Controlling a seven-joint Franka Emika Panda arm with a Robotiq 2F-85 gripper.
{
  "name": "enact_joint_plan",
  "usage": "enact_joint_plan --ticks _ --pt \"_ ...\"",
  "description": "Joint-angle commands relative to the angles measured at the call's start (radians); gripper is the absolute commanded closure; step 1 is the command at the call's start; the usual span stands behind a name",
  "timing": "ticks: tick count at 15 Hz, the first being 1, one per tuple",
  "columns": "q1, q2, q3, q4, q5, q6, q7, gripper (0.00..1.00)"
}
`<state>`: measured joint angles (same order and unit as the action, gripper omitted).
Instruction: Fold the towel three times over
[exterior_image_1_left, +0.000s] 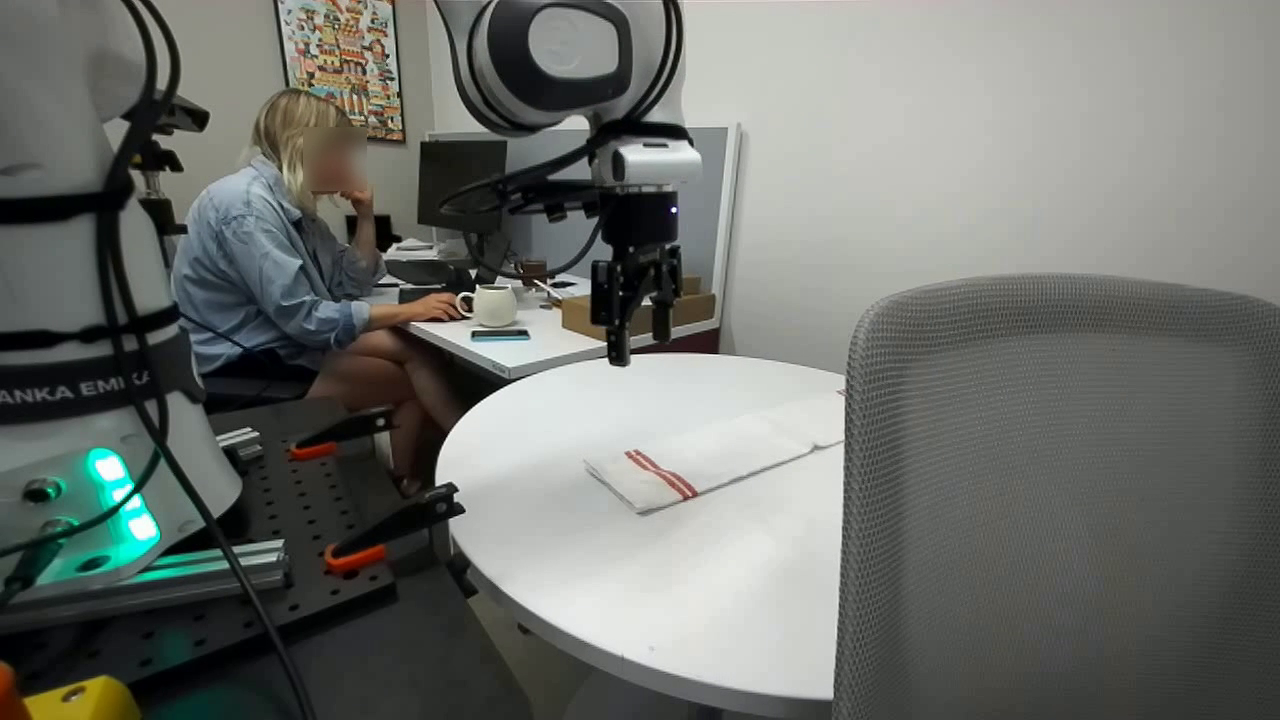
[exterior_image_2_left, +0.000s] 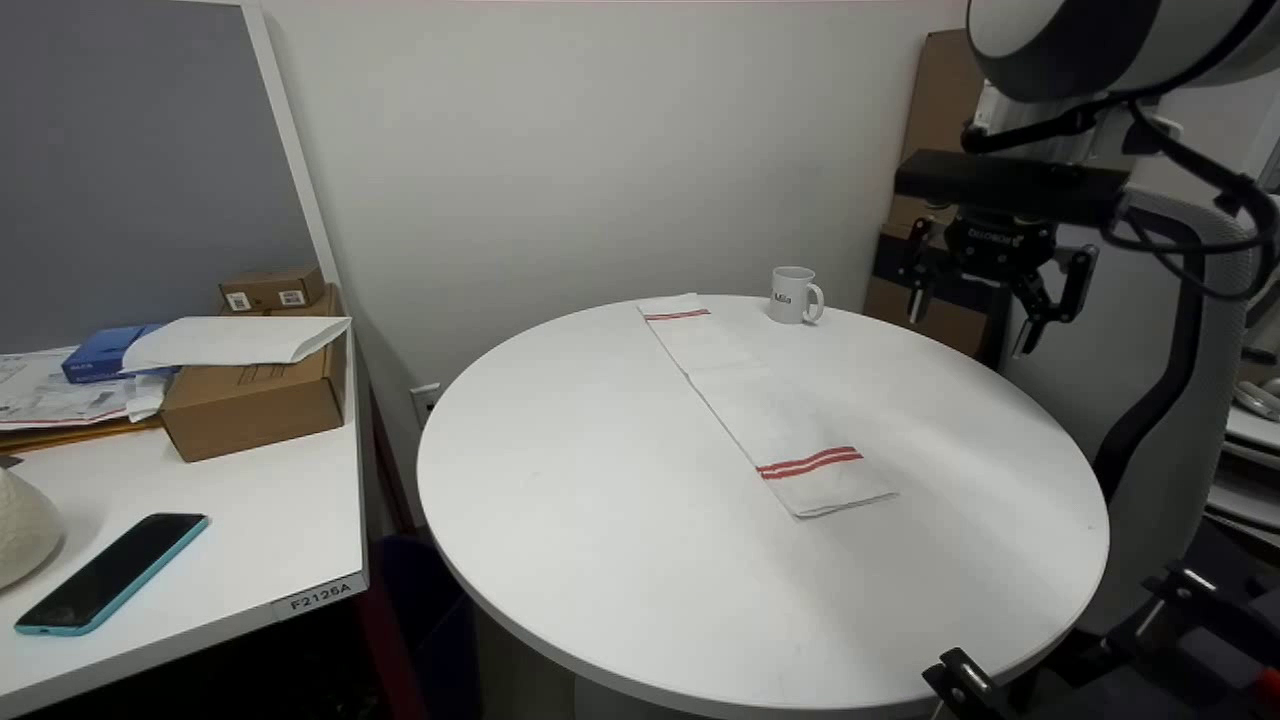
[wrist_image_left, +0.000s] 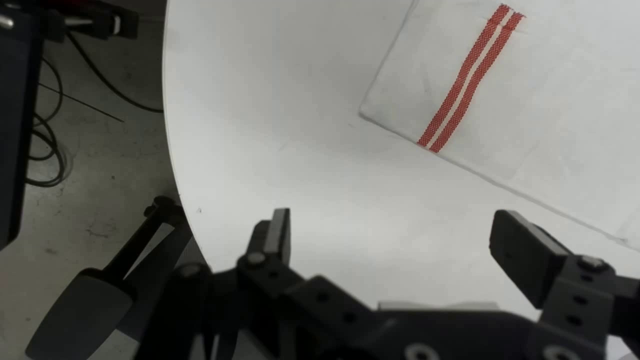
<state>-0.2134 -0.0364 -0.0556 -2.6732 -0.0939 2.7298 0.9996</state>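
Note:
The towel is a thin white cloth with red stripes near its ends, lying flat as a long narrow strip on the round white table (exterior_image_2_left: 560, 540). It shows in both exterior views (exterior_image_1_left: 730, 450) (exterior_image_2_left: 770, 400). In the wrist view a corner and the double stripe of the towel (wrist_image_left: 550, 100) are at the upper right. The chair hides its far end in an exterior view. My gripper (exterior_image_1_left: 640, 348) is open and empty, well above the table, apart from the towel. It also shows in an exterior view (exterior_image_2_left: 970, 335) and in the wrist view (wrist_image_left: 390, 220), fingers wide apart beside the towel's long edge.
A grey mesh chair (exterior_image_1_left: 1060, 500) stands at the table's edge. A white mug (exterior_image_2_left: 788, 297) stands on the table near the towel's far end. A desk with a cardboard box (exterior_image_2_left: 265, 400) and a phone (exterior_image_2_left: 112, 572) adjoins. A person (exterior_image_1_left: 270, 240) sits there. Clamps (exterior_image_1_left: 395, 530) face the table.

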Motion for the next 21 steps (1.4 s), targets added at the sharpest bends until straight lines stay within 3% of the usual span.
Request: enact_joint_plan --ticks 1,4,11,21 --pt "0.035 0.125 -0.022 0.018 -0.030 0.120 0.082 0.00" --pt "0.091 0.236 -0.065 0.048 -0.048 0.207 0.112 0.00" --pt "0.265 0.468 -0.169 0.156 0.047 0.301 0.062 0.00" --pt "0.260 0.656 -0.100 0.252 0.255 0.340 0.006 0.00"
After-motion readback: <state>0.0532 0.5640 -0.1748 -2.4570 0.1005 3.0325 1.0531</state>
